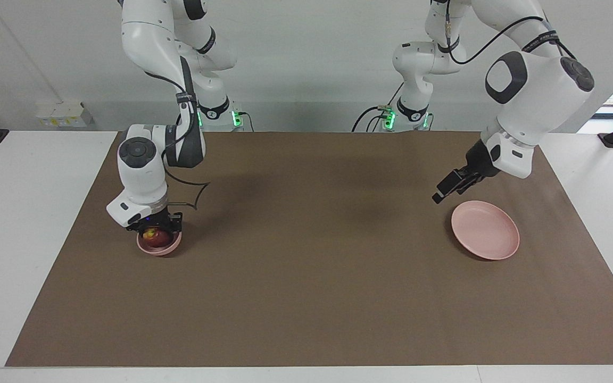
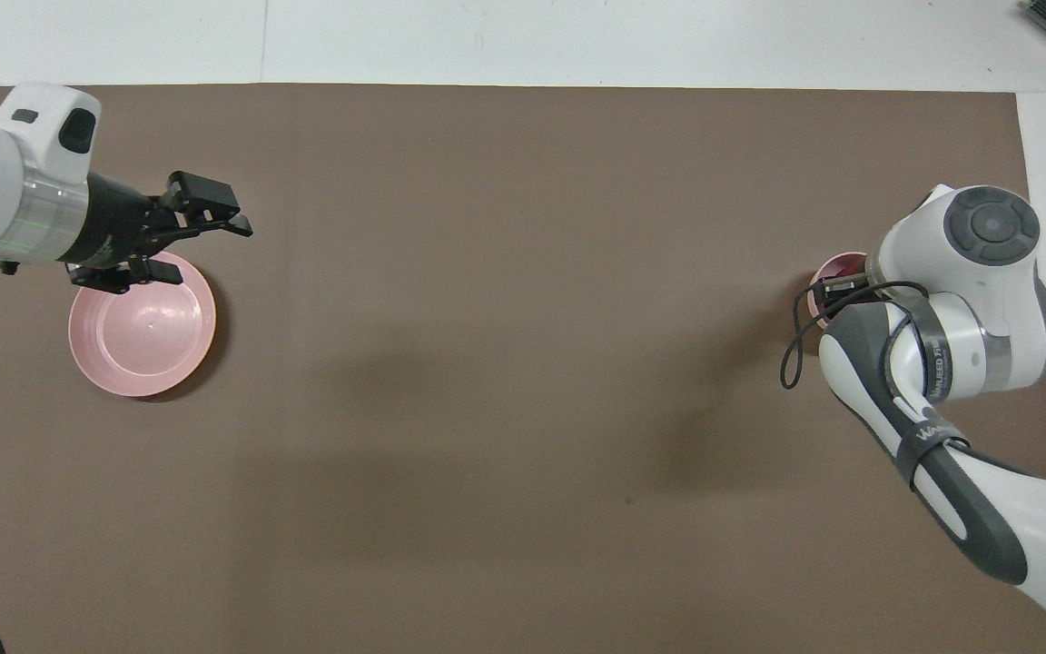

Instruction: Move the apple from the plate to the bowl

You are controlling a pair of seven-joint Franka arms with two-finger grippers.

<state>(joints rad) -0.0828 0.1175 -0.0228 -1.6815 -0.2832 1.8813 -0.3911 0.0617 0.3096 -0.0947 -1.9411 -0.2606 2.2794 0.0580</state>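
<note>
Two pink dishes sat far apart: the wide, shallow, smooth plate (image 1: 485, 230) lay bare at lower right, the small deep bowl (image 1: 158, 246) at lower left. My right gripper (image 1: 160, 227) reached down into the bowl around the glossy red apple (image 1: 156, 237); whether it still clamped it I couldn't tell. Release and lift seemed next. My left gripper (image 1: 451, 187) was moving, fingers apart, over the plate's edge.

Facing camera high, opposite robots; overhead steeply down; both share mat (image 1: 306, 255).
</note>
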